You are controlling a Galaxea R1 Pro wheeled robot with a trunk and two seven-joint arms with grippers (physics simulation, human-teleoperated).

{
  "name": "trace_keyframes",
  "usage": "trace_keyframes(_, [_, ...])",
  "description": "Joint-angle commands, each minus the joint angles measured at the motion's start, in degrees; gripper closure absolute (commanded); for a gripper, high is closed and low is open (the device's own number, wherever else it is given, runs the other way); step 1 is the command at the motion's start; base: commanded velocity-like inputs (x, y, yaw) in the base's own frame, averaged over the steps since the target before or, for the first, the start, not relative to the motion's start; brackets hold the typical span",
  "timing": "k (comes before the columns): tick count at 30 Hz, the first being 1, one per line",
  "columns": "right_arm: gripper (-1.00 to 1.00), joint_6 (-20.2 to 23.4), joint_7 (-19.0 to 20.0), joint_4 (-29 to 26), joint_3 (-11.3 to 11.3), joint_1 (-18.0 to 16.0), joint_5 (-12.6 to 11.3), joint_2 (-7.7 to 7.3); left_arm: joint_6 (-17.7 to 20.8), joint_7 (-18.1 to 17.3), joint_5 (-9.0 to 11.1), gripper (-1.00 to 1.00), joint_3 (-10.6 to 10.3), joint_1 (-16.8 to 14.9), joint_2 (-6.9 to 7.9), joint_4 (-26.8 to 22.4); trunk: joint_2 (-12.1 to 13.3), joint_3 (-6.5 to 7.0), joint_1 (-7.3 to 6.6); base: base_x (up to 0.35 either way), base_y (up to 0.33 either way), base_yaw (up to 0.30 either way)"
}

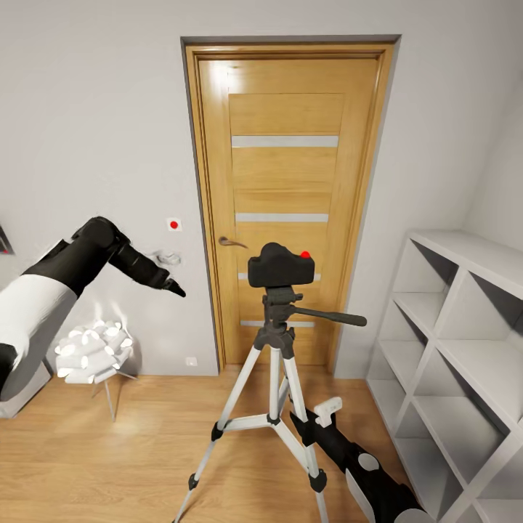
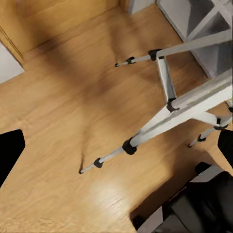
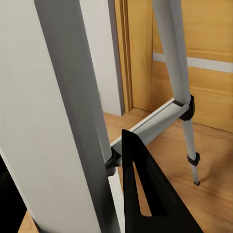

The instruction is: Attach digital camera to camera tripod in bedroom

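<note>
- Judged from the head view, the digital camera [image 1: 280, 266] already sits on the head of the camera tripod [image 1: 272, 378], before the oak door [image 1: 287, 196]; what remains is likely to draw both arms clear without nudging a leg.
- The right gripper [image 1: 319, 421] lies low against a tripod leg; its wrist view puts that leg [image 3: 73, 121] very close. Jaw state: cannot tell.
- The left gripper [image 1: 173, 288], raised beside the camera, holds nothing; its fingers look parted.
- The left wrist view shows the tripod feet [image 2: 97, 163] on the plank floor [image 2: 58, 107].
</note>
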Motion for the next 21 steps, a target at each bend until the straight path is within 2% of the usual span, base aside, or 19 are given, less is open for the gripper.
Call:
trace_keyframes(1, [1.00,0.2,-0.2,0.1,0.2,-0.1,-0.6,-0.02,0.6,1.8,-0.4,-1.00,-0.1,-0.1,-0.27,1.7,-0.1,-0.14,0.04,0.000,0.000,0.000])
trace_keyframes(4, [1.00,0.2,-0.2,0.1,0.2,-0.1,-0.6,-0.08,0.6,8.9,-0.3,-1.00,0.0,0.0,-1.29,7.2,-0.1,-0.14,0.04,0.000,0.000,0.000])
trace_keyframes(5, [1.00,0.2,-0.2,0.1,0.2,-0.1,-0.6,-0.12,0.6,13.6,0.0,-1.00,0.2,0.0,-2.11,11.0,-0.1,-0.14,0.04,0.000,0.000,0.000])
trace_keyframes(6, [1.00,0.2,-0.2,0.1,0.2,-0.1,-0.6,-0.13,0.6,15.9,0.3,-1.00,0.3,0.0,-2.52,12.9,-0.1,-0.14,0.04,0.000,0.000,0.000])
trace_keyframes(9, [1.00,0.1,-0.2,0.1,0.2,-0.1,-0.6,-0.20,0.6,22.7,2.5,-1.00,1.1,0.0,-3.65,19.0,-0.1,-0.14,0.04,0.000,0.000,0.000])
trace_keyframes(10, [1.00,0.1,-0.2,0.1,0.1,-0.1,-0.6,-0.23,0.6,27.0,4.9,-1.00,1.9,0.0,-4.32,23.2,-0.1,-0.14,0.04,0.000,0.000,0.000])
trace_keyframes(12, [1.00,0.1,-0.2,0.1,0.1,-0.1,-0.6,-0.27,-0.6,31.2,7.9,-1.00,2.9,0.0,-4.87,27.5,-0.1,-0.14,0.04,0.000,0.000,0.000])
trace_keyframes(14, [1.00,0.1,-0.2,0.1,0.1,-0.1,-0.6,-0.33,-4.4,35.3,11.2,-1.00,3.6,0.2,-5.21,30.5,-0.1,-0.14,0.04,0.000,0.000,0.000])
trace_keyframes(15, [1.00,0.1,-0.2,0.1,0.1,-0.1,-0.6,-0.38,-7.6,39.6,14.2,-1.00,4.2,0.9,-5.38,32.4,-0.1,-0.14,0.04,0.000,0.000,0.000])
trace_keyframes(18, [1.00,0.1,-0.2,0.1,0.1,-0.1,-0.6,-0.42,-10.6,45.8,18.1,-1.00,4.6,3.3,-5.53,33.9,-0.1,-0.14,0.04,0.000,0.000,0.000])
trace_keyframes(19, [1.00,0.2,-0.2,0.1,0.0,-0.1,-0.6,-0.43,-11.8,50.0,20.0,-1.00,4.8,5.0,-5.64,34.5,-0.1,-0.14,0.04,0.000,0.000,0.000])
trace_keyframes(21, [1.00,0.2,-0.2,0.1,0.0,-0.1,-0.6,-0.44,-12.6,53.8,21.5,-1.00,4.9,6.6,-5.72,34.9,-0.1,-0.14,0.04,0.000,0.000,0.000])
